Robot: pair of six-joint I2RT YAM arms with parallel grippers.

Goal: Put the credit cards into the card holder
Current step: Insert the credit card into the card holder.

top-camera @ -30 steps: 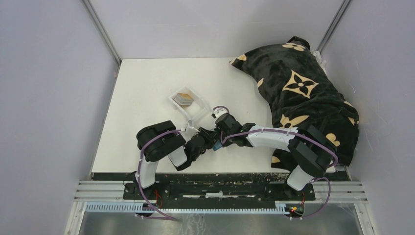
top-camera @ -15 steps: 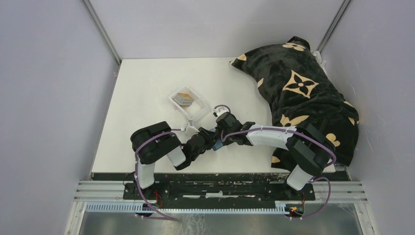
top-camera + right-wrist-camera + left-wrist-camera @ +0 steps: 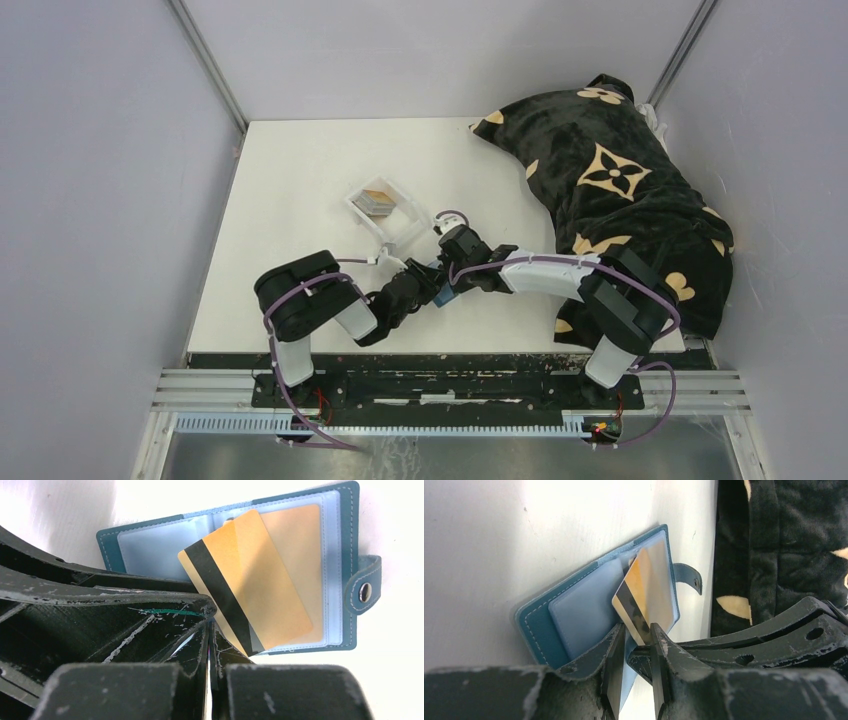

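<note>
Card holder (image 3: 150, 542) partly hidden — left claw (image 3: 636, 632) part open at gold card (image 3: 651, 590), right claw (image 3: 209, 625) closed tight.

Teal card holder (image 3: 145, 550), gold black-striped card (image 3: 255, 590)

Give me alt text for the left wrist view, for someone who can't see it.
The left hand's part-open fingers are at a gold card with a black stripe, tilted over the open teal card holder on the white table. Dark patterned fabric lies at right.

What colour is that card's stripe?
Black stripe on the gold card; right wrist view shows it best.
</note>
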